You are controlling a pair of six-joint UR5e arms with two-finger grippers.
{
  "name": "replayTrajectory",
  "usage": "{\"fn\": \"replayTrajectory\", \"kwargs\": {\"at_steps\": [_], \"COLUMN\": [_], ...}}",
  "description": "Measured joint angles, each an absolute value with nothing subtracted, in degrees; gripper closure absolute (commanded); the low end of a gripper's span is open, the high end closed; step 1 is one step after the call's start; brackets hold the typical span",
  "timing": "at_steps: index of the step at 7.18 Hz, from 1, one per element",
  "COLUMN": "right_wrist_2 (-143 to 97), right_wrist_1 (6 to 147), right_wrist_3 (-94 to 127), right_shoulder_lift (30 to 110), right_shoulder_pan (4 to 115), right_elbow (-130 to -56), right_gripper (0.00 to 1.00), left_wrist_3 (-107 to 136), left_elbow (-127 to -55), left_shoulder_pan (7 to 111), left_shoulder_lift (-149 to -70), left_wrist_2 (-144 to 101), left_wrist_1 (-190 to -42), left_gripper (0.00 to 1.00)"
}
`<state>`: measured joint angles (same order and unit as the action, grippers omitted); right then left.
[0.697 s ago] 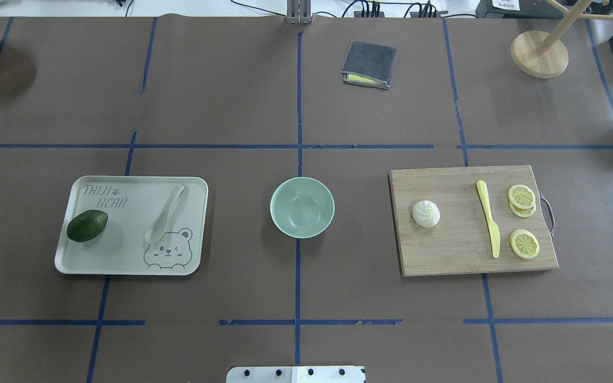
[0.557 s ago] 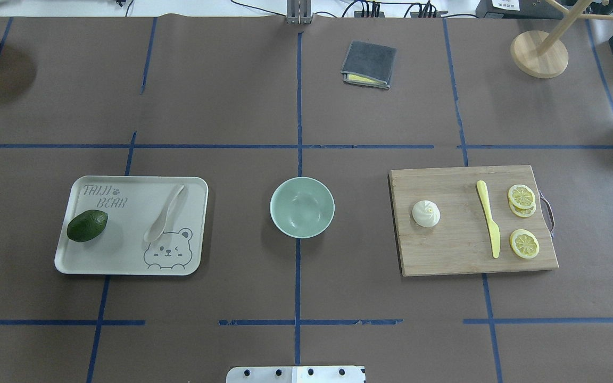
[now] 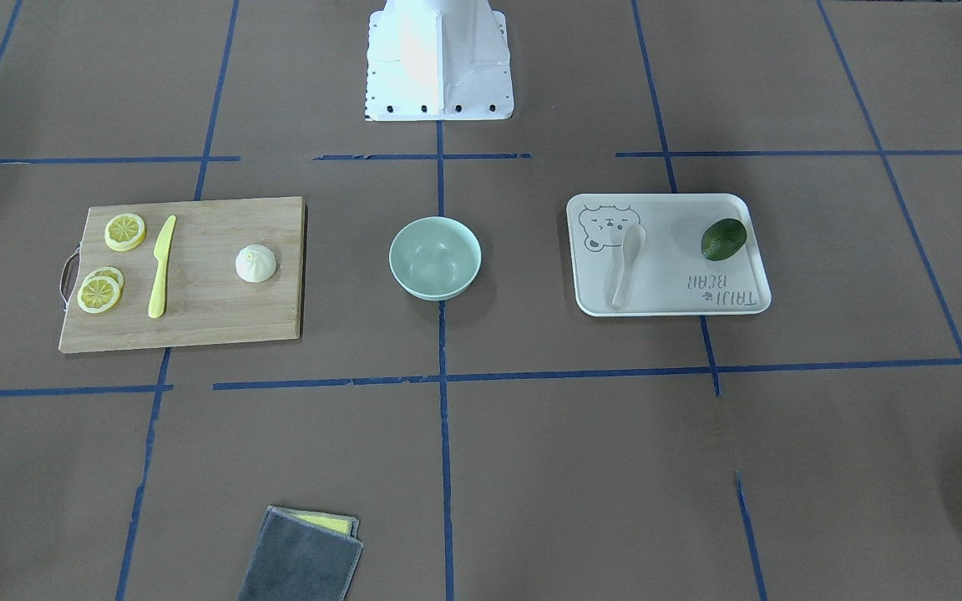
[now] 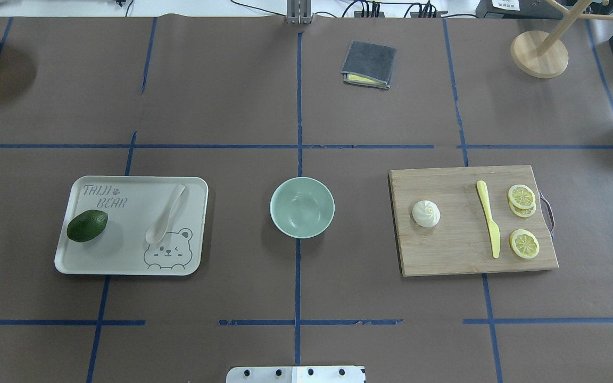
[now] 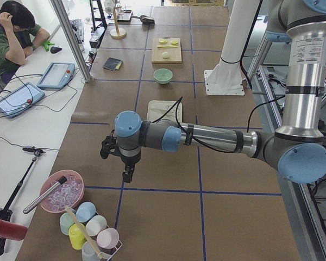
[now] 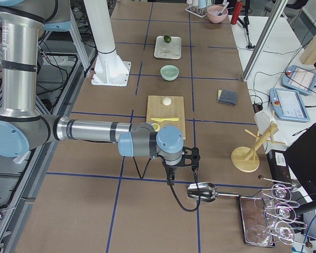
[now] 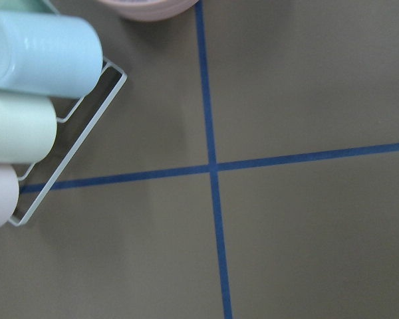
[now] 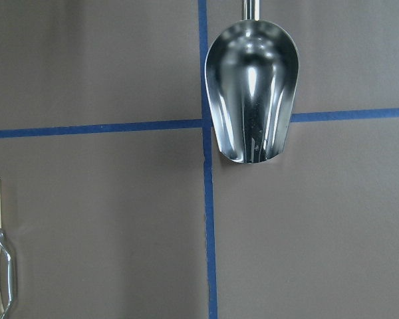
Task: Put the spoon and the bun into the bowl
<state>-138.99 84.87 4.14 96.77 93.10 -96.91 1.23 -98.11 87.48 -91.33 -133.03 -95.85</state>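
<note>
Left gripper (image 5: pixel 128 174) and right gripper (image 6: pixel 171 178) are hanging over the table (image 4: pixel 232 106) ends; both are open. Beyond, the spoon (image 4: pixel 165 215) is lying on the left tray (image 4: pixel 125 260), the bowl (image 4: pixel 302 207) sitting centre, the bun (image 4: pixel 426 214) resting on the right board (image 4: pixel 455 250).

Table (image 4: pixel 232 96) brown, blue tape grid. Bowl (image 4: pixel 301 210) pale mint green, glossy. Bun (image 4: pixel 425 214) white. Spoon (image 4: pixel 165 214) off-white. Tray (image 4: pixel 125 255) cream, grey bear outline, lettering. Fruit (image 4: pixel 87 225) dark green. Knife (image 4: pixel 488 218), lemon slices (image 4: pixel 524 243) yellow. Board (image 4: pixel 455 250) tan wood grain.
</note>
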Motion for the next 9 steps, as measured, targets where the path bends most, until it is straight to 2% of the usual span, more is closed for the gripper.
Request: {"fn": "replayTrajectory", "kwargs": {"at_steps": [5,9], "right_wrist_2": [-139.27,-139.61], "right_wrist_1": [84.78,84.85], "right_wrist_3": [6.23,22.02], "right_shoulder_lift": [94.40,90.67], "right_shoulder_pan": [90.24,84.23], "right_elbow": [-99.90,-104.42], "right_gripper": [0.00,0.00], "left_wrist_3": [26.11,48.83], "left_elbow": [-109.49,-110.58], "left_shoulder_pan": [70.52,52.86], "left_shoulder_lift": [-94.81,-98.83], "left_wrist_2": [-131.81,-119.31], "left_wrist_1": [-101.69,-106.06], "left_gripper": [0.00,0.00]}}
